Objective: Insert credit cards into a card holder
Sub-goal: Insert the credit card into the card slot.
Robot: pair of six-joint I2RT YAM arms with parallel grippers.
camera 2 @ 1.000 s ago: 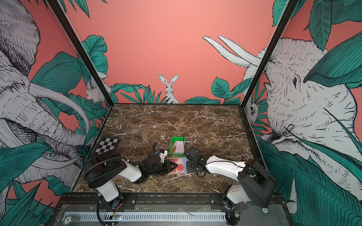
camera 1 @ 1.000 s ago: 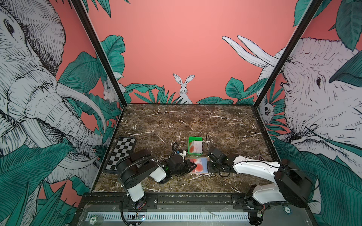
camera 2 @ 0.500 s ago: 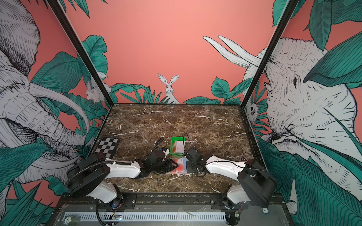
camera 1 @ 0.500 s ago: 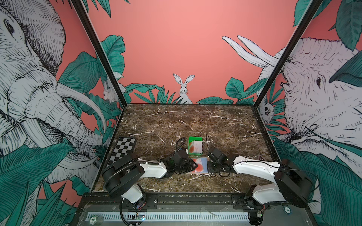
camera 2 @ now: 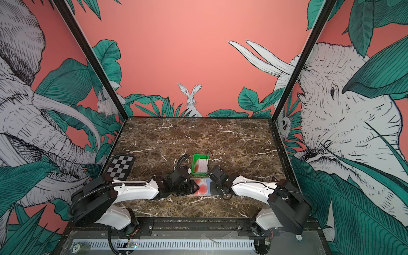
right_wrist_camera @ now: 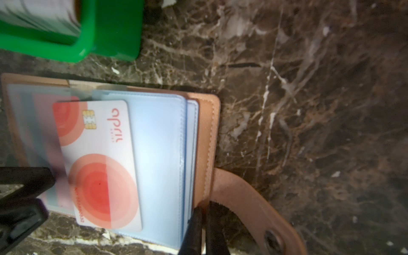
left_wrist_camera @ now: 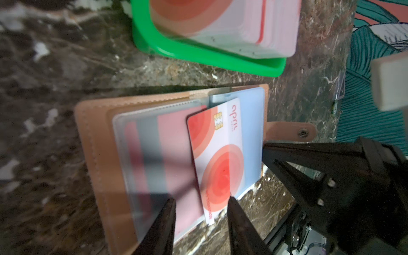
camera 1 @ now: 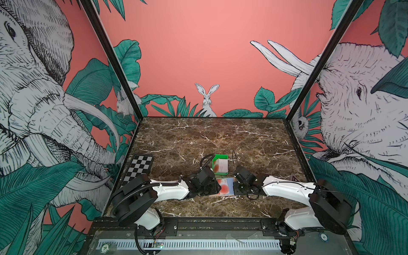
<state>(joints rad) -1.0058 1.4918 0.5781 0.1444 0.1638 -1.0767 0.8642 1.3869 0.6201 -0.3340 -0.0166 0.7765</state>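
The left claw (left_wrist_camera: 199, 201) is open a bit, with a gap between its two black fingers (left_wrist_camera: 163, 220). It holds nothing. One finger tip touches the near end of a card (left_wrist_camera: 217, 159). The card is white with red circles. It lies on the open holder (left_wrist_camera: 97, 143), near the fold. Its long side runs from the left claw toward the tray (left_wrist_camera: 198, 55). Its chip end points at the tray. It sits a little crooked on the holder. One long edge lies on top of a clear blue page (left_wrist_camera: 252, 132).

The right claw (right_wrist_camera: 204, 209) is shut tight. Its tips touch the holder's edge by the strap (right_wrist_camera: 254, 205). I cannot tell if they pinch it.

In both top views the holder lies flat on the table (camera 1: 198, 136), between the two claws. The green tray is just behind it, with more cards (left_wrist_camera: 242, 22) in it.
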